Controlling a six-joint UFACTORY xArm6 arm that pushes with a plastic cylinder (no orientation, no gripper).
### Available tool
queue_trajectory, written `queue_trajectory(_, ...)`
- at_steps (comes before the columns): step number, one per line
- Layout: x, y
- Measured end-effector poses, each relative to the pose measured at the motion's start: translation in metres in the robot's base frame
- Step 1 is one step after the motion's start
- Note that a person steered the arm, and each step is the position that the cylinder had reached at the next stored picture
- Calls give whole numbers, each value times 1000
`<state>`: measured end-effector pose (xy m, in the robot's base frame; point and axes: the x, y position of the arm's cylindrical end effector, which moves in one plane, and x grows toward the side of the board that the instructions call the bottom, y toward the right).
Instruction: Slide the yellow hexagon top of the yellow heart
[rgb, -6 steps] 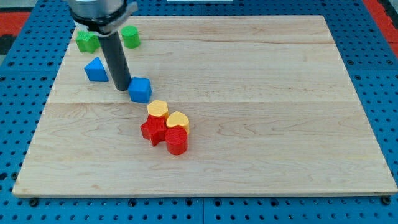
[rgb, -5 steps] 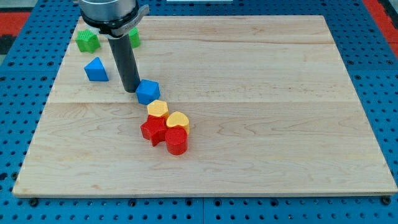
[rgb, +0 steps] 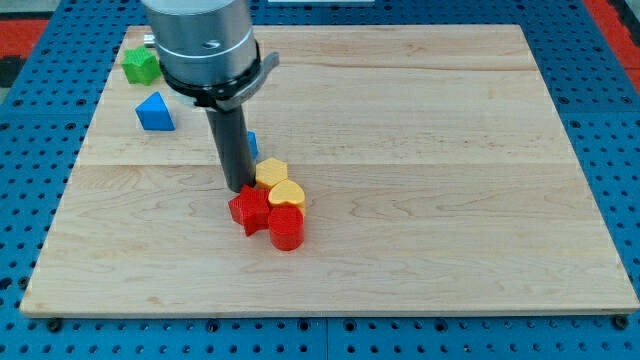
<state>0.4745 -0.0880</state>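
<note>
The yellow hexagon (rgb: 271, 171) lies near the board's middle, touching the yellow heart (rgb: 287, 194) just below and to its right. My tip (rgb: 239, 186) rests on the board right against the hexagon's left side. A red star-shaped block (rgb: 247, 209) sits directly below the tip, and a red cylinder (rgb: 285, 228) is below the heart. A blue block (rgb: 252, 145) is mostly hidden behind the rod, just above the hexagon.
A blue triangular block (rgb: 154, 112) and a green block (rgb: 140, 66) lie at the board's upper left. The arm's grey body (rgb: 205, 40) covers the area where another green block stood. The wooden board (rgb: 450, 180) sits on a blue pegboard.
My tip has moved down and to the right, from beside the blue block to the hexagon's left side. The hexagon has shifted right, and the blue block is now behind the rod.
</note>
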Motion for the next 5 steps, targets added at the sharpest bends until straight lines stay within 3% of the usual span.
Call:
queue_trajectory(4,-5,0)
queue_trajectory(5,-17,22)
